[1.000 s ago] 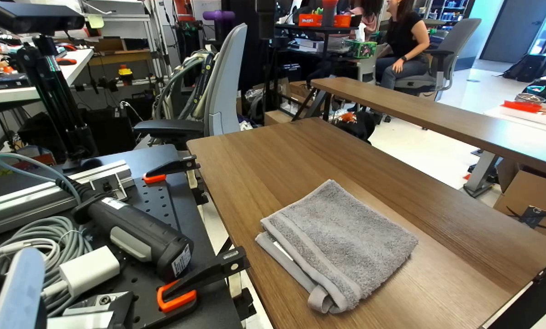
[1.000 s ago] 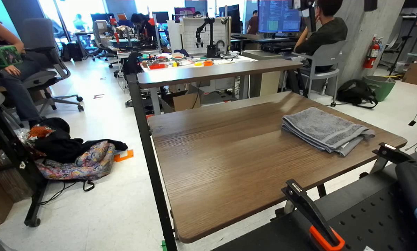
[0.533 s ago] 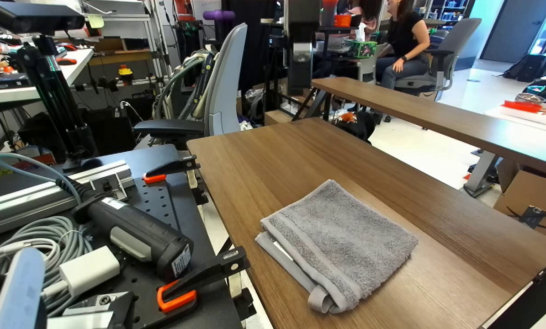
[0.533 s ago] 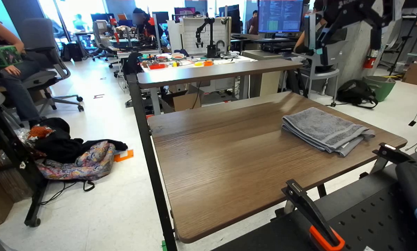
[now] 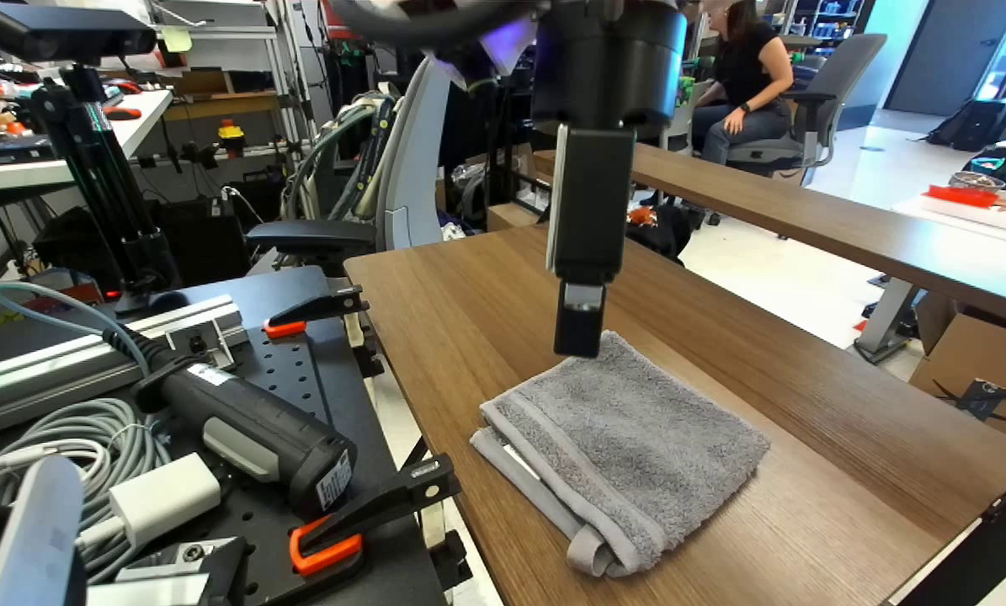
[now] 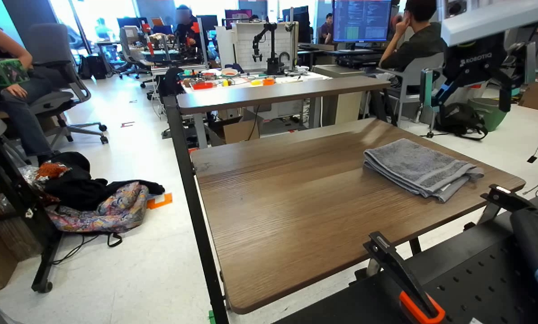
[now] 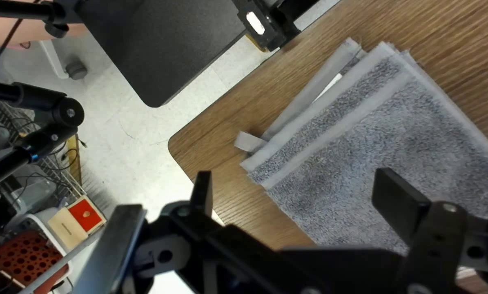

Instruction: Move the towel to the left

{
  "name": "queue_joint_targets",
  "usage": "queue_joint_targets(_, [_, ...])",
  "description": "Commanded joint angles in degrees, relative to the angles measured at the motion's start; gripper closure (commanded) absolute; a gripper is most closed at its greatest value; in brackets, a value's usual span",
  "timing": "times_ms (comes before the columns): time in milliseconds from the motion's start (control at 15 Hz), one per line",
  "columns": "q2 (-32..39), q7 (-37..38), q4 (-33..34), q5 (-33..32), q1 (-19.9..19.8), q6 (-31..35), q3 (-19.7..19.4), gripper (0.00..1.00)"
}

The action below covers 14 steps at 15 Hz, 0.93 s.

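Observation:
A folded grey towel lies on the brown wooden table; it shows in both exterior views [image 5: 629,446] [image 6: 419,164] and in the wrist view [image 7: 374,143]. Its loop and banded edge face the black bench side. My gripper [image 6: 469,105] is open and empty, pointing down, above the towel's level at the table's end. In an exterior view the gripper [image 5: 579,324] overlaps the towel's far corner. In the wrist view the open fingers [image 7: 297,188] span the towel's edge and bare wood, with one finger over the towel. No contact with the towel shows.
The wooden table [image 6: 287,216] extends away from the towel. A black perforated bench [image 5: 300,379] with orange-tipped clamps [image 5: 326,551] and a black handheld tool [image 5: 250,438] adjoins it. A raised wooden shelf [image 5: 789,210] runs along the opposite side.
My gripper has come down into both exterior views from above, moving closer to the towel. The towel has not moved.

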Motion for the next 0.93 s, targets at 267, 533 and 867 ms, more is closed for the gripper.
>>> queue_joint_targets(267, [7.58,8.24,-1.02,0.94,0.54,17.21,-6.80,0.00])
queue_joint_targets(533, [11.71,9.54,-0.64,6.86,0.82,19.82,-7.51,0.00])
queue_joint_targets(867, [16.18,7.65,1.50,18.47,0.43,19.61,-5.50,0.00])
